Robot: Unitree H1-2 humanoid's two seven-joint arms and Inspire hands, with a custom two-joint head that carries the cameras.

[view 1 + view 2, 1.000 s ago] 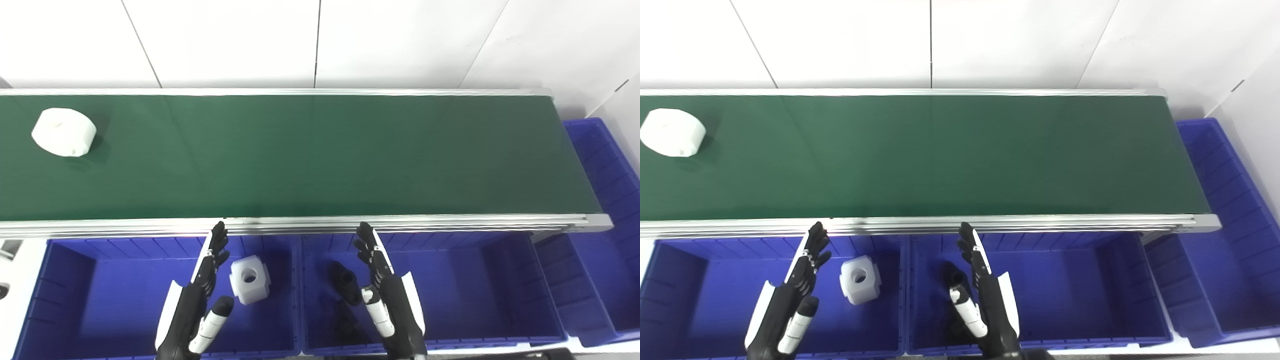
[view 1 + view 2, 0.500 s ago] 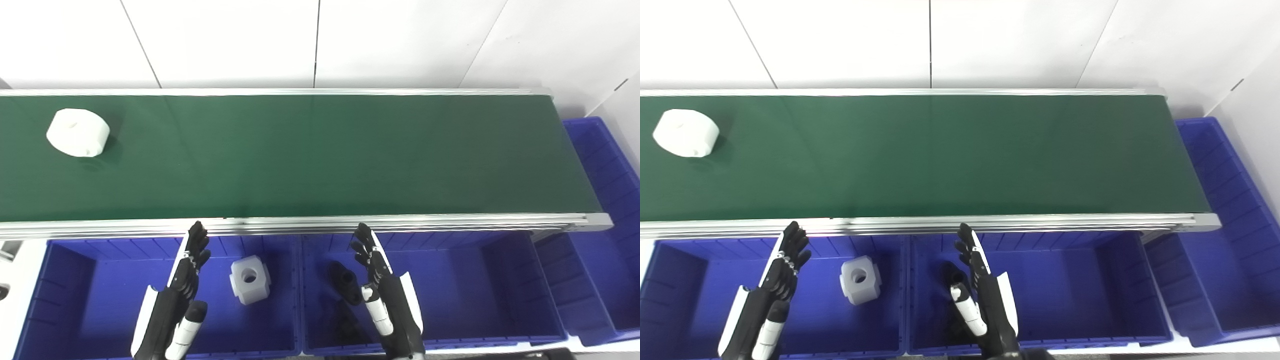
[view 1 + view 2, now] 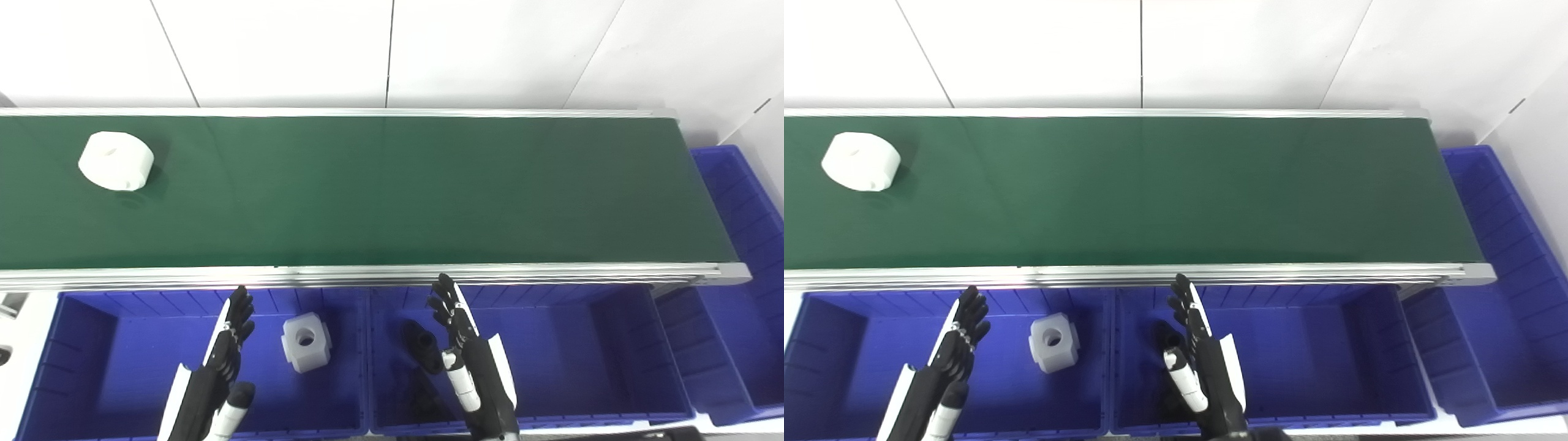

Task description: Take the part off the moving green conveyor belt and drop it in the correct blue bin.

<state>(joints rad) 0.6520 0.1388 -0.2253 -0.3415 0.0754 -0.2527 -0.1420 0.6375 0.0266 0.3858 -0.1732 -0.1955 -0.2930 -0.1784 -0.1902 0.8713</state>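
A white round part (image 3: 116, 161) with a small hole on top lies on the green conveyor belt (image 3: 392, 190) at the far left. My left hand (image 3: 219, 373) hovers open over the left blue bin (image 3: 92, 380), fingers straight and pointing at the belt. Over the middle blue bin (image 3: 588, 367) my right hand (image 3: 467, 361) is open too. Both hands hold nothing and stay below the belt's near rail.
A white block with a round hole (image 3: 305, 341) lies in the left bin beside my left hand. A black part (image 3: 422, 349) lies in the middle bin, partly behind my right hand. Another blue bin (image 3: 741, 245) stands at the belt's right end.
The white round part has travelled to the right along the belt. My left hand has shifted left and drawn back a little toward me. The right hand has barely moved.
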